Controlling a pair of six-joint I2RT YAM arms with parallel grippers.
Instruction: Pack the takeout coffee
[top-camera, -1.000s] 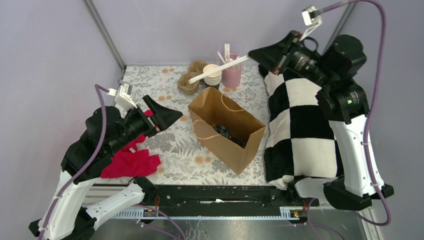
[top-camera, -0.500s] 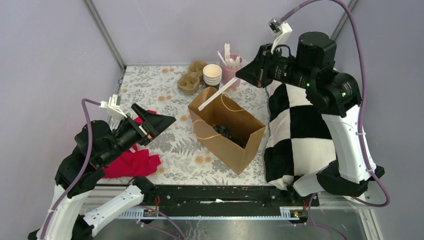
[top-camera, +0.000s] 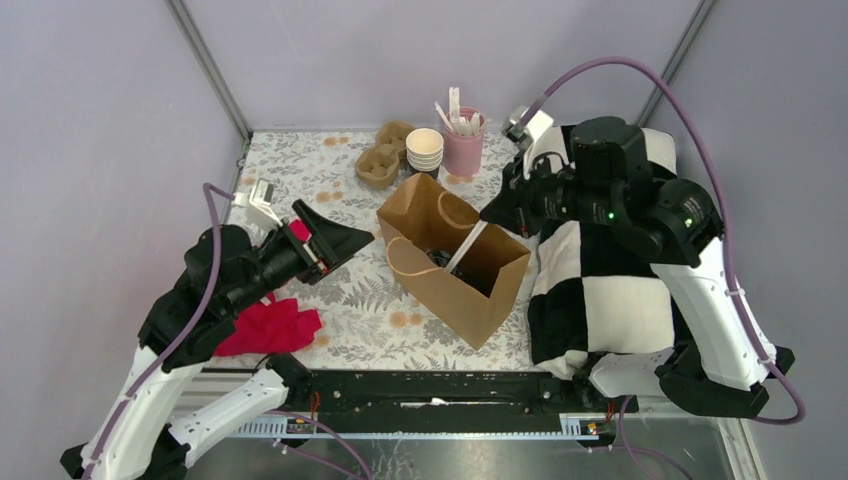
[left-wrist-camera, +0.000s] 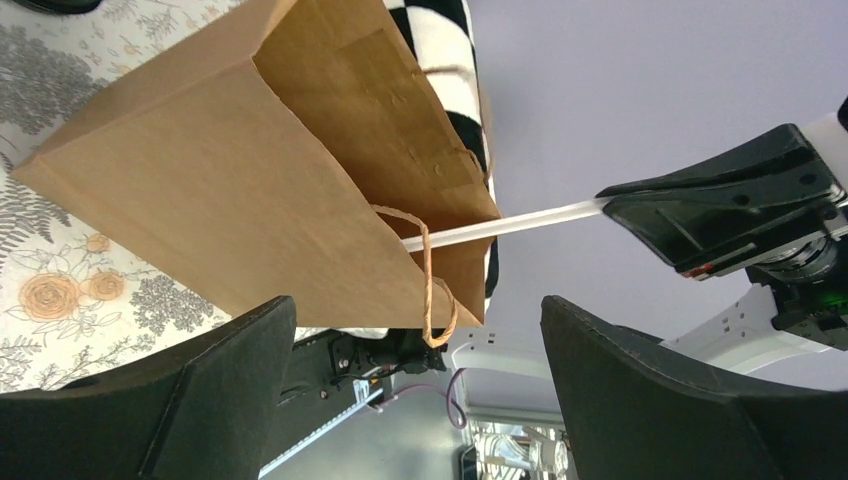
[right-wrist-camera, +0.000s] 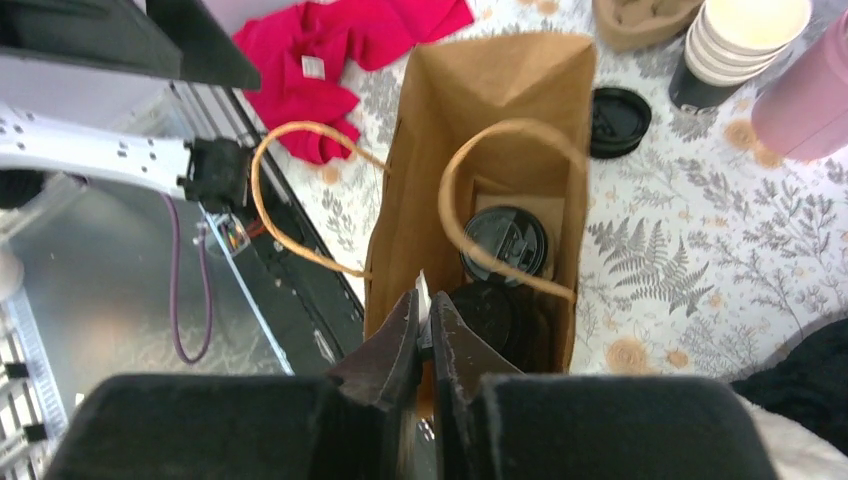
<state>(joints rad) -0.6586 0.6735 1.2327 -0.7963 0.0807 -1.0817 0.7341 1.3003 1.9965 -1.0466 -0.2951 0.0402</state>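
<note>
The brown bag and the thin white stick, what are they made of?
The brown bag looks like matte kraft paper: creased folds, twisted cord handles. The thin white stick in the right hand looks smooth and straight, maybe plastic or paper; unclear.

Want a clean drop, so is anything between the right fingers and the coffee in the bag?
Only a handle of the bag arcs over the coffee; the right fingers, shut on a white stick, sit above the opening. Nothing else visible.
</note>
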